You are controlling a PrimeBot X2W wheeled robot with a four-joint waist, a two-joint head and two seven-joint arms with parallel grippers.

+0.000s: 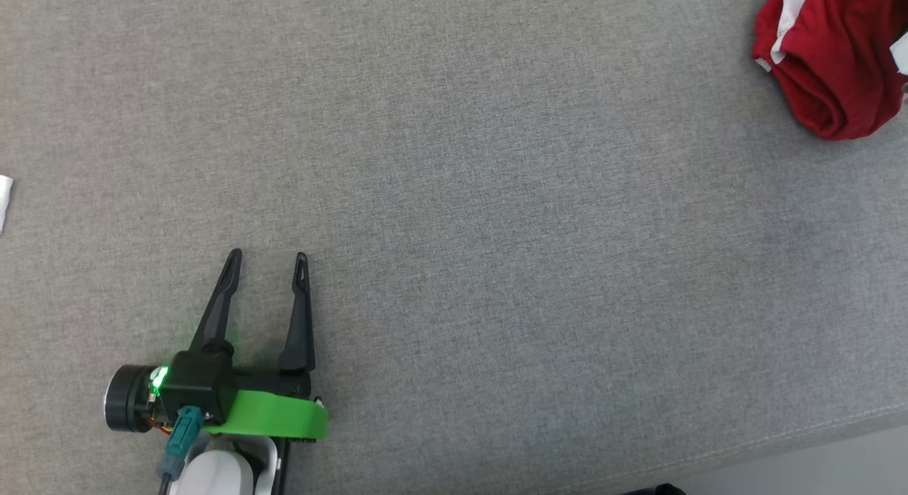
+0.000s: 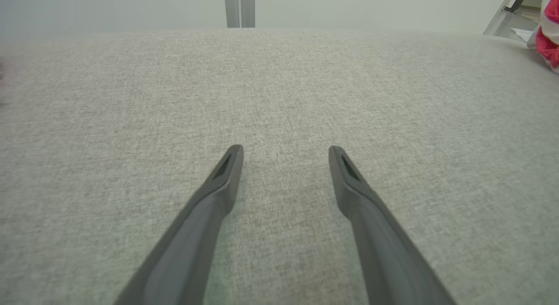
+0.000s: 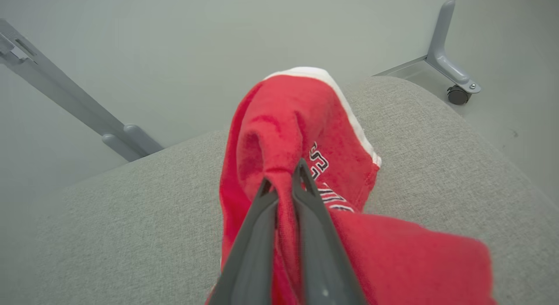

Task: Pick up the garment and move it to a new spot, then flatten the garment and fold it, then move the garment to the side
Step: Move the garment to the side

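Nearest: left pincer (image 1: 268, 255) low over the grey padded surface (image 1: 496, 232), fingers spread wide, nothing between them, nothing under them but bare fabric. It is well apart from the garment.

Small white scrap (image 1: 3, 197) at the far left edge, can't tell what it is.

Farther, over to the right by a rounded corner of the surface: red garment (image 1: 830, 62) with white trim and stitched lettering, lying bunched in a heap. Right pincer (image 3: 284, 176) is clenched on a raised fold of the red cloth, with the fabric pinched between the fingers and the rest of the heap sagging around them.

Handling, my read: soft, light, limp knit. It should hang and bunch from one pinch, and it isn't fragile. The cloth may drag on the woven upholstery rather than slide. A mid-fold grip is fine for carrying it over. For flattening, better holds look like the white-trimmed edge or two corners, one per pincer.

Beyond the surface: pale floor and a metal frame leg with a caster (image 3: 456, 94).
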